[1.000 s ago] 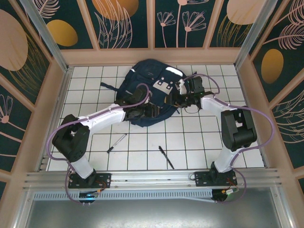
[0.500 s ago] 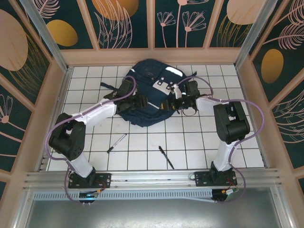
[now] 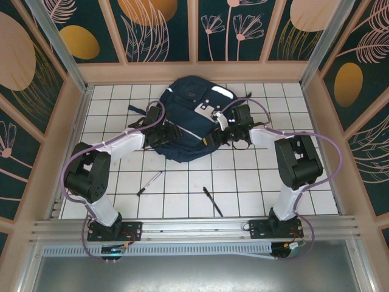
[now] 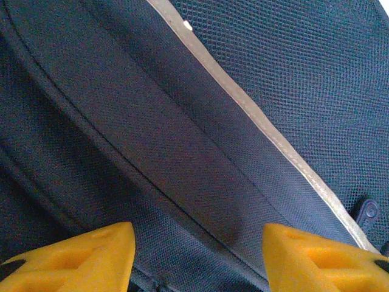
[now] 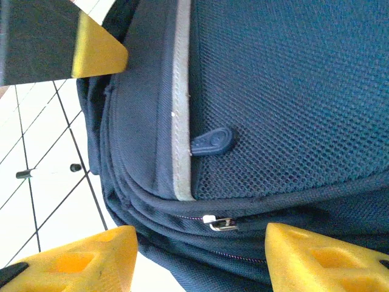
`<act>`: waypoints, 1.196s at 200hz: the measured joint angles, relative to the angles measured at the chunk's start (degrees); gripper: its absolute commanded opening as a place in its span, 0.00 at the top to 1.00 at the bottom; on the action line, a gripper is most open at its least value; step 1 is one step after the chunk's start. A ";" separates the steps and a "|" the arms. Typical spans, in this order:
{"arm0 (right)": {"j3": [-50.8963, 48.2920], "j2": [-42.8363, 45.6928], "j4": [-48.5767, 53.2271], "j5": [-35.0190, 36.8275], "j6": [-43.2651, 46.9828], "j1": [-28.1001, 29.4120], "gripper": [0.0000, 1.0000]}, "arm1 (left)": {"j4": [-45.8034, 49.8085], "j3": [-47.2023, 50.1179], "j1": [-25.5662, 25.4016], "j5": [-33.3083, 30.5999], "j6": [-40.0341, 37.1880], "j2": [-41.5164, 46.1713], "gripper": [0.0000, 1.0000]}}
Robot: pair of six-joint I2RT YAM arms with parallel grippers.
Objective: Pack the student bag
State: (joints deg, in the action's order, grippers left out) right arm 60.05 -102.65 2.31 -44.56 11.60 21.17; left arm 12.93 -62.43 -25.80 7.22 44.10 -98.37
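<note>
The student bag [image 3: 185, 115], navy with pale reflective stripes and a grey dotted patch, lies at the back middle of the tiled table. My left gripper [image 3: 170, 131] sits at its left side. In the left wrist view the left gripper [image 4: 197, 258] is open, yellow fingertips [image 4: 79, 258] wide apart just over the bag's fabric [image 4: 182, 152] and a stripe [image 4: 261, 121]. My right gripper [image 3: 220, 132] is at the bag's right side. In the right wrist view the right gripper [image 5: 200, 258] is open, with a metal zipper slider [image 5: 220, 223] between its fingertips but not gripped. A rubber pull tab [image 5: 213, 141] lies on the mesh.
Two pens lie on the white tiles in front of the bag: a silver-and-black one [image 3: 149, 182] and a black one [image 3: 213, 201]. Wooden walls enclose the table on three sides. A yellow fingertip on a dark block [image 5: 97, 52] shows at the upper left of the right wrist view.
My left gripper has moved further left over the bag. The right gripper has shifted slightly left against the bag. The bag and pens have stayed put.
</note>
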 measured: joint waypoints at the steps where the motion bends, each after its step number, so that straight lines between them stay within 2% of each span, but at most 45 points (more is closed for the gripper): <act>1: 0.00 0.09 0.02 0.02 0.09 0.00 0.41 | 0.00 0.00 0.00 0.04 0.04 0.00 0.44; 41: 0.24 0.79 0.98 3.80 1.22 0.00 0.36 | -0.15 0.11 0.59 1.57 0.50 0.00 0.44; 82: 0.70 -3.45 -0.46 5.18 -0.02 0.15 0.28 | -0.96 0.72 0.92 2.89 1.42 -0.31 0.44; 189: 3.98 -4.22 5.35 5.09 6.05 3.98 0.41 | -3.76 2.27 1.57 5.16 3.58 -1.31 0.45; 239: 4.48 -2.82 11.21 3.93 7.23 7.45 0.41 | -3.50 1.27 1.70 7.04 4.13 -1.62 0.45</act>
State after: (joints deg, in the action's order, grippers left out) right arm 64.53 -105.47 13.52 -40.62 18.83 28.62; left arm 9.43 -61.17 -24.10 14.26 48.23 -99.98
